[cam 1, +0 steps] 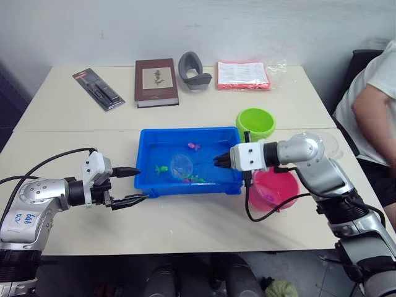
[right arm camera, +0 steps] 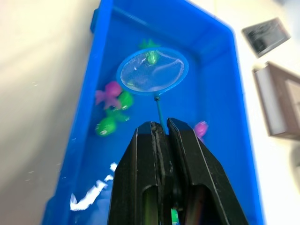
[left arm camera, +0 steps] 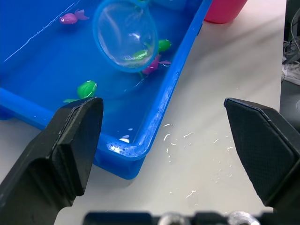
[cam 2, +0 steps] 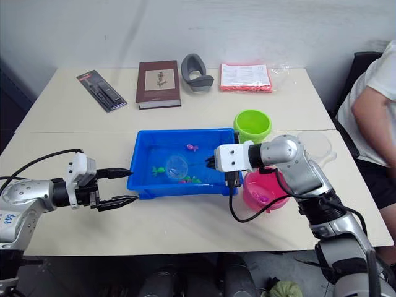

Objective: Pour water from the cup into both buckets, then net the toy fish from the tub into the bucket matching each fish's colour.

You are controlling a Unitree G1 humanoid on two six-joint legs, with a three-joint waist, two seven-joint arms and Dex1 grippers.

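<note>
left gripper [cam 1: 137, 184]: hanging over the bare table [cam 1: 185, 226] just off the tub's left front corner, fingers spread wide, gripping nothing.

tub [cam 1: 148, 185]: sitting mid-table, blue, with water in it and a few splashes on the table by its front corner.

fish: a green fish [left arm camera: 86, 88] floating toward the left, a pink fish [cam 1: 193, 146] drifting near the back, and a little cluster of green and pink ones [right arm camera: 112, 101] bunching up near the front wall.

net [right arm camera: 152, 71]: hoop sitting in the water around the middle of the tub, right by that cluster, one green fish showing through the mesh; can't tell if it's inside or under it.

right gripper [right arm camera: 161, 129]: reaching in over the tub's right side, fingers pinched tight on the net's thin handle.

green bucket [cam 1: 255, 123]: standing just behind the tub's right back corner.

pink bucket [cam 1: 272, 189]: sitting right beside the tub's right front corner, under the right arm.

cup [cam 2: 317, 147]: clear, standing just past the right arm, partly hidden.

back of table: a packaged tool [cam 1: 98, 89], a brown book [cam 1: 156, 81], a grey holder thing [cam 1: 193, 70] and a bagged red-edged paper [cam 1: 242, 75].

person [cam 1: 371, 105]: sitting at the right edge.
</note>
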